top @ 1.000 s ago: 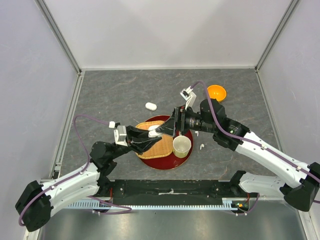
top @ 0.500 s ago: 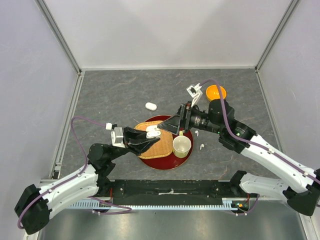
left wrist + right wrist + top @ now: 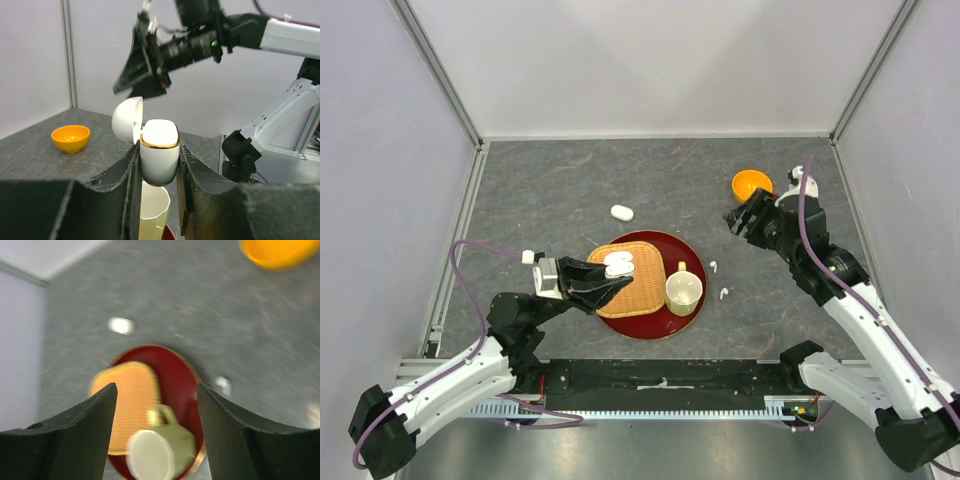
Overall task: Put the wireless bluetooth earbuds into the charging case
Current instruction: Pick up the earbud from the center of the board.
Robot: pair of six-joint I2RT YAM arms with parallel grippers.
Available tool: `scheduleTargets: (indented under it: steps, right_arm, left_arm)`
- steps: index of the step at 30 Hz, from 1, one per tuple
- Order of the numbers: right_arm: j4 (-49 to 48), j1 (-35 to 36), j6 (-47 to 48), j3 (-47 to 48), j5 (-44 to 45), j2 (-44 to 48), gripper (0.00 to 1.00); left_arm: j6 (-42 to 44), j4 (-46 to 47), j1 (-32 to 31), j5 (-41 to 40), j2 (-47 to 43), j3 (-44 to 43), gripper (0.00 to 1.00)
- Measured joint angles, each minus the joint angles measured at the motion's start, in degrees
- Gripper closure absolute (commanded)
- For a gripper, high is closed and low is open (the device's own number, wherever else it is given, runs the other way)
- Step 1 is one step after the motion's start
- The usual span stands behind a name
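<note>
White charging case [image 3: 159,150], lid open, pinched in the left gripper [image 3: 613,275] at mid-frame.
It hangs over the woven mat [image 3: 645,287] on the red plate [image 3: 660,326], near the cream cup [image 3: 683,290]. Two earbuds [image 3: 713,266] lie on the grey table [image 3: 550,190] just right of the plate. Right gripper [image 3: 740,218], fingers spread and empty, sits upper right near the orange bowl [image 3: 752,184].

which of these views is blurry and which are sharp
right wrist view: smeared throughout, cream cup and orange bowl soft-edged; left wrist view: charging case sharp, its white top very bright; top external view: crisp, evenly lit, only faint shadows
</note>
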State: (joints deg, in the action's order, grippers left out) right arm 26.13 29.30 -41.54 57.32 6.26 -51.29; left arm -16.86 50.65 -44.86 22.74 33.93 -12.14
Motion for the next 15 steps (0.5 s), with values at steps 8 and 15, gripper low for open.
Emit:
scheduleTargets:
  steps: [8,15]
  right_arm:
    - [9.86,-10.14,-1.68,-12.90,0.11,-3.69,0.32]
    - [9.11,-10.40,2.32,-13.07,-2.12,-13.33,0.35]
  left_arm:
    - [0.00,-3.50,0.00,-0.13,-2.49,0.00,0.98]
    - [0.02,-5.18,0.00,-0.17,-3.15,0.00,0.98]
